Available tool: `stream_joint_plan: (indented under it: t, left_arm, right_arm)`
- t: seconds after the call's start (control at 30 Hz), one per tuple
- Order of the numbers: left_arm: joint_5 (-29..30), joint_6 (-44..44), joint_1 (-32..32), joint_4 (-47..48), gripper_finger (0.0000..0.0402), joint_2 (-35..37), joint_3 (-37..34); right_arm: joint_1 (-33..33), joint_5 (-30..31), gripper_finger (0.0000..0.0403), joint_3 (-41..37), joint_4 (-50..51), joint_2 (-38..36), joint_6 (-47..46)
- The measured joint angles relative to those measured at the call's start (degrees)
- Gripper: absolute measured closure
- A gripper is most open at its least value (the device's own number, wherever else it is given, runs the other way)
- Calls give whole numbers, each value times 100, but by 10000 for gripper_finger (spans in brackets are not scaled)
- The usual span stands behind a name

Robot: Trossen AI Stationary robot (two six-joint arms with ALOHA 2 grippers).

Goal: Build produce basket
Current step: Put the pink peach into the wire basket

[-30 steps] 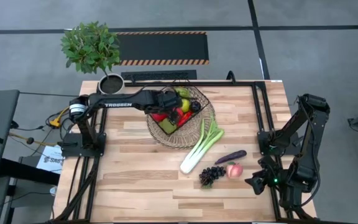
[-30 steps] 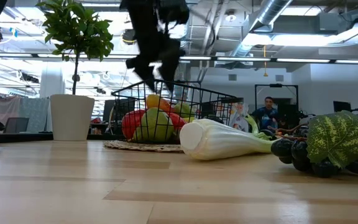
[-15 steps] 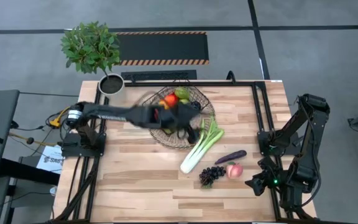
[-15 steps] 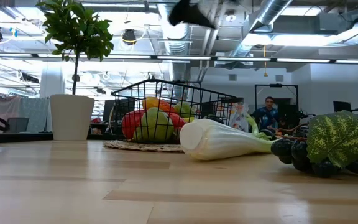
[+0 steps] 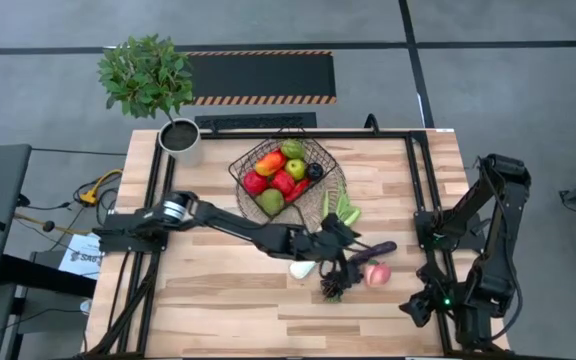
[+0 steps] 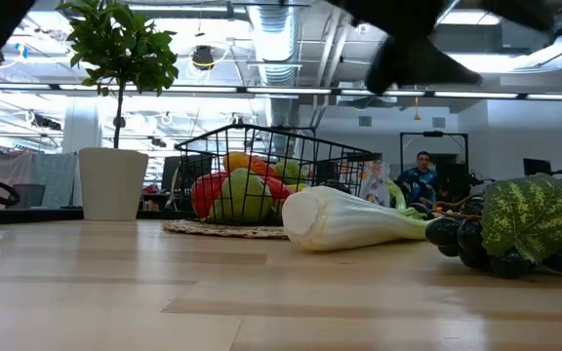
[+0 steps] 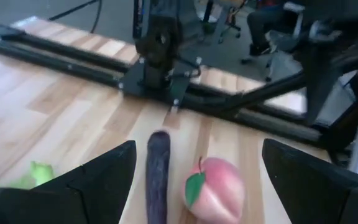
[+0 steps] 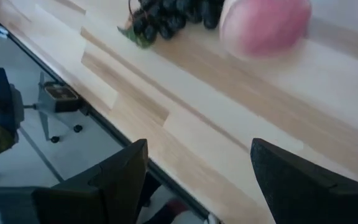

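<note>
The basket [image 5: 281,176], a dark wire-mesh tub with rounded corners and open grid sides, is the landmark here: it sits on a round flat woven wicker tray [image 5: 332,196] toward the far side of the pale wood-plank table [image 5: 208,290]. Inside it lie smooth glossy toy produce: red apples [image 5: 256,182], green apples [image 5: 294,168], an orange-yellow piece and a red pepper, packed close together. Just beyond the basket's front right corner a long leek [image 5: 330,225] lies flat, its white rounded bulb pointing away from the basket and its green leaves touching the tray. Farther from the basket on the same side lie a slim dark purple aubergine [image 7: 158,174], a matte pink peach [image 7: 214,190] with a green leaf, and a knobbly cluster of dark grapes [image 5: 336,283] with a veined leaf.

The left gripper [image 5: 353,256] reaches out past the basket and hangs over the aubergine and peach, its two dark fingers [image 7: 95,180] spread wide with nothing between them. The right gripper [image 8: 194,180] waits at the table's right edge, well away from the basket, fingers apart and empty
</note>
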State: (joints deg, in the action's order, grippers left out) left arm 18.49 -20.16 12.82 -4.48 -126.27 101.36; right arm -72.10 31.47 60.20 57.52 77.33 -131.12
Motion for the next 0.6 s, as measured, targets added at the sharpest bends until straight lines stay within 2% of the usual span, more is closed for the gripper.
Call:
stream_joint_plan:
  t: [0.4, 0.5, 0.6]
  left_arm:
    - [-30, 583, 28, 176, 67, -1887, 2225]
    - [-80, 687, 33, 226, 67, -2132, 2543]
    - [-174, 629, 38, 253, 67, -2201, 2560]
  right_arm:
    - [-105, -40, 97, 2, -496, 331, -43]
    - [-108, -62, 97, 2, -615, 425, -43]
    - [-109, -71, 97, 2, -740, 529, -43]
